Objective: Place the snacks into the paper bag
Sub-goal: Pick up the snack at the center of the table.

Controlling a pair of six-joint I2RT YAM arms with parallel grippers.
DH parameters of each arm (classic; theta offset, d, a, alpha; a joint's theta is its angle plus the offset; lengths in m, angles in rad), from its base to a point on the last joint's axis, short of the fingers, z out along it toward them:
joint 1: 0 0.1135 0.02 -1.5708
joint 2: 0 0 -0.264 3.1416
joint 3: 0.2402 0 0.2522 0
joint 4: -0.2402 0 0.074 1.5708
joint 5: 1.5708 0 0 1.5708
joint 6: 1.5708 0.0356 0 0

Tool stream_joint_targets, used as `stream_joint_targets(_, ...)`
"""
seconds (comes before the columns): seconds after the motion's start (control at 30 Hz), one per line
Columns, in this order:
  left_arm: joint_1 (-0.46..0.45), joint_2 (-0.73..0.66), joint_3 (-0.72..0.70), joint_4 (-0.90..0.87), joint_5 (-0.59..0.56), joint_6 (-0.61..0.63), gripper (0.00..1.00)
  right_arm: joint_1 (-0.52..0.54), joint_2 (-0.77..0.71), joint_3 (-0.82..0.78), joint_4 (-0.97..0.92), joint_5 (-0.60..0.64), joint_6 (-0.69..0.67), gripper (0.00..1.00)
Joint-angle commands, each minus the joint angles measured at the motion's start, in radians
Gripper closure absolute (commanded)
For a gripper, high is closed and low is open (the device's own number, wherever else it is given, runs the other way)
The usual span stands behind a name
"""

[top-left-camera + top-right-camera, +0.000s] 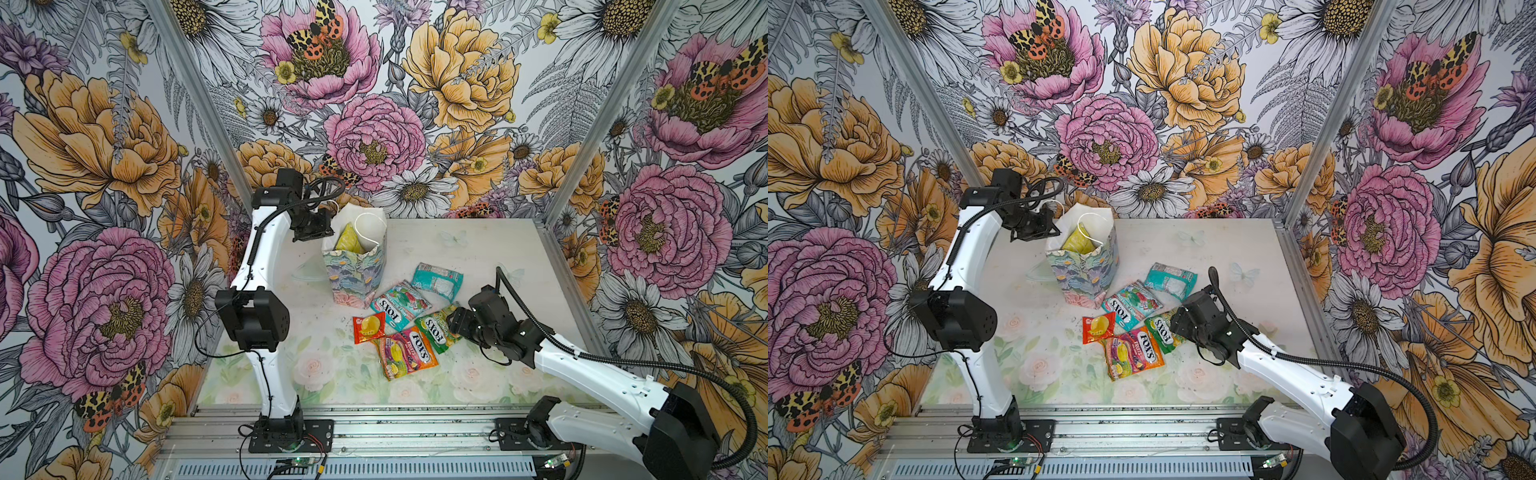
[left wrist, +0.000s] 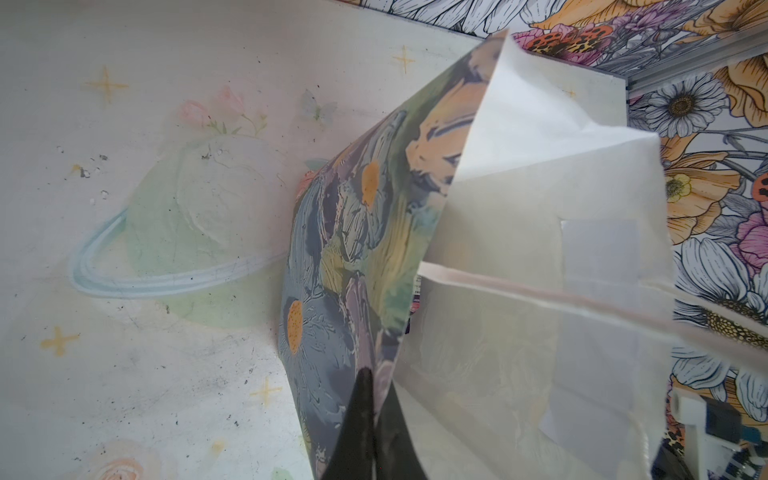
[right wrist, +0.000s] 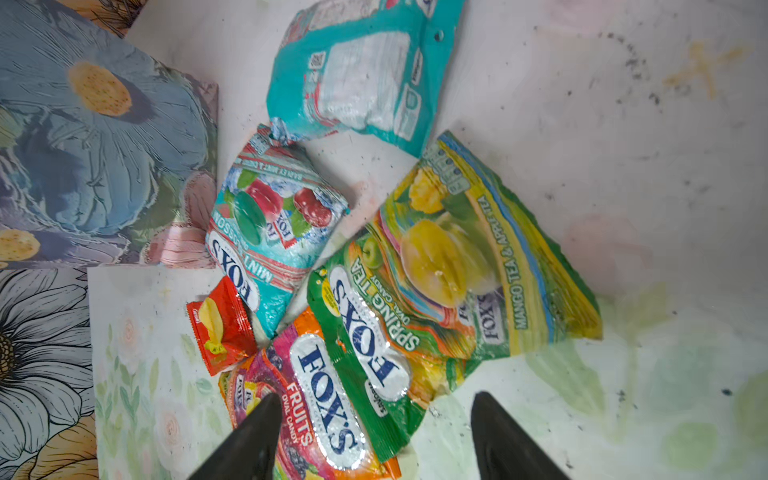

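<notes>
Floral wallpaper [image 1: 457, 83] closes in a pale tabletop [image 1: 478, 249] printed with faint roses. In both top views the paper bag [image 1: 353, 274] stands upright toward the back, mouth open, with a yellow-green packet [image 1: 348, 241] already inside and the left gripper [image 1: 318, 227] at its rim. Five snacks lie loose in front of the bag: a teal packet [image 1: 436, 280] face down, a mint packet [image 1: 398, 305], a small red packet [image 1: 368, 328], an orange Fruits packet [image 1: 409, 353] and a green Spring Tea packet [image 1: 434, 332], whose edge the right gripper [image 1: 455, 321] hangs over.

In the left wrist view the left gripper [image 2: 372, 382] is pressed together on the paper bag [image 2: 345, 249], pinching its thin wall at the rim. That paper looks light and easily creased, so a hard pull would likely tip or crumple it.

In the right wrist view the right gripper [image 3: 376, 397] is spread wide and empty, its fingers [image 3: 257, 432] straddling the end of the green Spring Tea packet [image 3: 361, 345] where it overlaps the orange Fruits packet [image 3: 291, 386]. The glossy film looks slippery, light and limp, lumpy with hard candy. The flat crimped end seam seems the surest hold; a pinch mid-body may slide off or catch the packet beneath.
</notes>
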Motion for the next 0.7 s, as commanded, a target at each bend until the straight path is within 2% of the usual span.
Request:
stream_joint_targets(0.0,0.003,-0.027,-0.012,-0.002,0.023,0.011,1.00,0.020,-0.040,-0.039,0.041,0.003,0.108,0.29)
stream_joint_targets(0.33,0.002,-0.028,-0.013,-0.002,0.023,0.010,1.00,0.031,-0.061,-0.172,0.132,0.011,0.180,0.30)
stream_joint_targets(0.67,0.003,-0.027,-0.013,-0.003,0.023,0.009,1.00,0.027,-0.013,-0.214,0.231,0.040,0.189,0.34)
